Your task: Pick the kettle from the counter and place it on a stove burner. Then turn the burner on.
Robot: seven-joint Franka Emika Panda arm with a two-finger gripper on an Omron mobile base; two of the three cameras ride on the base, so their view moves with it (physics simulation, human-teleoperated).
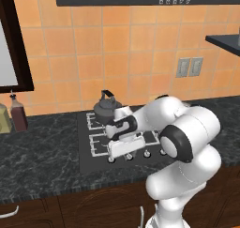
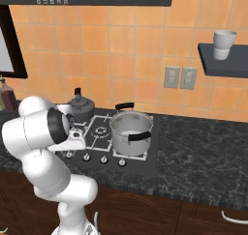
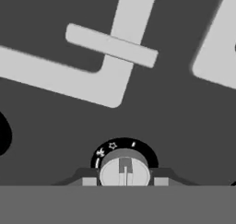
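Dark grey squat kettle (image 1: 108,106) on back burner; gripper (image 3: 125,180) narrow astride silver knob (image 3: 125,168).

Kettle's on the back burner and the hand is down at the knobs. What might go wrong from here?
Two risks.

Wrong knob: the front edge carries a row of similar silver knobs, and the gripper straddles one knob; whether it feeds the kettle burner is unclear.

Slip: the fingertips sit either side of the knob near its base, contact unclear, so a turn may slide off. The steel pot stands well clear of the hand.
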